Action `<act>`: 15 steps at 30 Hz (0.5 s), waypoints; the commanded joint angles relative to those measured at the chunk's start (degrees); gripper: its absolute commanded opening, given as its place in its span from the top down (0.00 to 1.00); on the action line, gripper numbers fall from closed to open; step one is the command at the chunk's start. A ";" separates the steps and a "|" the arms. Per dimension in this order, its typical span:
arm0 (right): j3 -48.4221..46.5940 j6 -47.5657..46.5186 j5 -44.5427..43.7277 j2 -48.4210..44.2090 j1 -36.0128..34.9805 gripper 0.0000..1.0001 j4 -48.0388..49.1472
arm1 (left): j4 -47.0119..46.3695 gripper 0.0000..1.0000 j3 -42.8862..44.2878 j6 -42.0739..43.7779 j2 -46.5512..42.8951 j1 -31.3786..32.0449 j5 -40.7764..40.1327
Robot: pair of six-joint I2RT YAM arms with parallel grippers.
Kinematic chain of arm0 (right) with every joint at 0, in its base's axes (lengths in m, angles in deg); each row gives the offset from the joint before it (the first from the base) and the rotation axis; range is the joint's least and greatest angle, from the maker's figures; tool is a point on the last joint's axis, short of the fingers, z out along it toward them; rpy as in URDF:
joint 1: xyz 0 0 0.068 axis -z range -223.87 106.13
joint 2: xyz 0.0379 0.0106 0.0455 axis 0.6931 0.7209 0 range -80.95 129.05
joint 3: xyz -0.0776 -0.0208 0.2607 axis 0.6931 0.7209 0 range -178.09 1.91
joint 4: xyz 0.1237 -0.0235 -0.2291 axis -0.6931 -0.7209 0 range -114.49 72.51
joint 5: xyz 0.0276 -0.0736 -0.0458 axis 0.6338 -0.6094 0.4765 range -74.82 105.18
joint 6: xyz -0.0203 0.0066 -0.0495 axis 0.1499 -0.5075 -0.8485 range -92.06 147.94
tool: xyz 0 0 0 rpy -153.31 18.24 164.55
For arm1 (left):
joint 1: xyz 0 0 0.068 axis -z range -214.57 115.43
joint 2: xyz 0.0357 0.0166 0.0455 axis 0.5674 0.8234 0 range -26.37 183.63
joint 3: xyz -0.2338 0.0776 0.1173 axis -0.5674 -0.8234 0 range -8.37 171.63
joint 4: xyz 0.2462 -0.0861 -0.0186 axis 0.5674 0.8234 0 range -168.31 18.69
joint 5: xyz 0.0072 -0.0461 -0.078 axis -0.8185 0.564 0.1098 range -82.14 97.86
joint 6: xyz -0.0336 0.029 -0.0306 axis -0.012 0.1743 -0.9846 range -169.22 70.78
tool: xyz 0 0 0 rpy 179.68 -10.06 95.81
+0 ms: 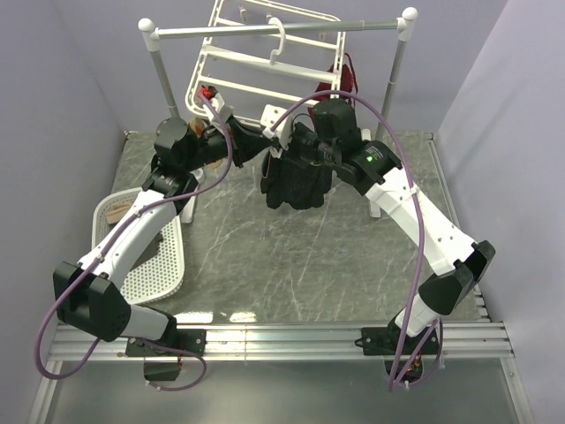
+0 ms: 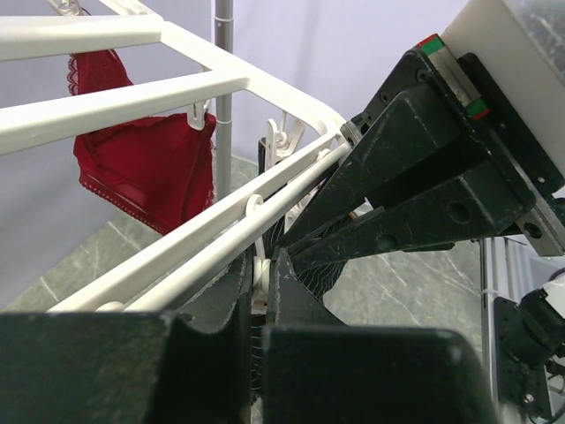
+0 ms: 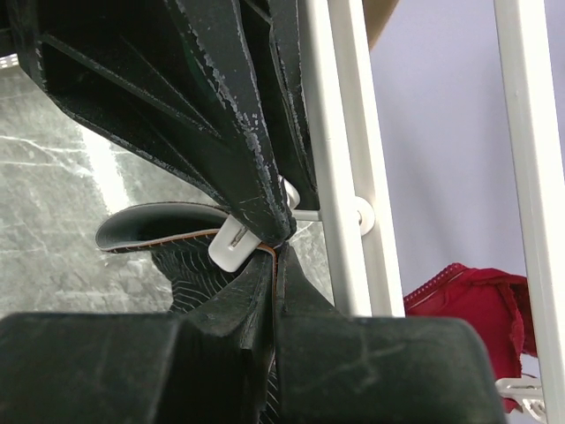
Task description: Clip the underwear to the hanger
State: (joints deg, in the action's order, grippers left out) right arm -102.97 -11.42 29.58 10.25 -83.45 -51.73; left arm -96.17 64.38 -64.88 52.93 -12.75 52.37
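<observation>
Where the table's (image 1: 265, 256) near-left side carries a white basket (image 1: 163, 265), the left arm rises over it toward the far middle. The left gripper (image 2: 260, 287) is clenched almost fully. Its fingers pinch what looks like a small white clip (image 3: 231, 245) under the near bar of the hanger (image 1: 256, 60), though the close view is cramped. Just right of it, tip to tip, the right gripper (image 3: 276, 265) is closed tight on an upper edge of the underwear (image 1: 296, 185). The garment hangs limp below both grippers, above the table, at the hanger's near edge. The hanger itself hangs tilted from the rail stand (image 1: 190, 33) at the far side. Farther right, a dark red bra (image 2: 150, 168) dangles from the hanger's right side.
</observation>
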 commanded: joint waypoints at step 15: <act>-2.00 0.94 2.22 -3.48 0.28 1.00 5.06 | 2.75 0.66 -2.88 1.95 -3.28 1.55 2.34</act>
State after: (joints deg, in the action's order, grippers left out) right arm -102.97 -11.07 31.15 9.90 -83.36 -51.66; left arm -96.90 62.34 -62.91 50.94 -12.35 50.82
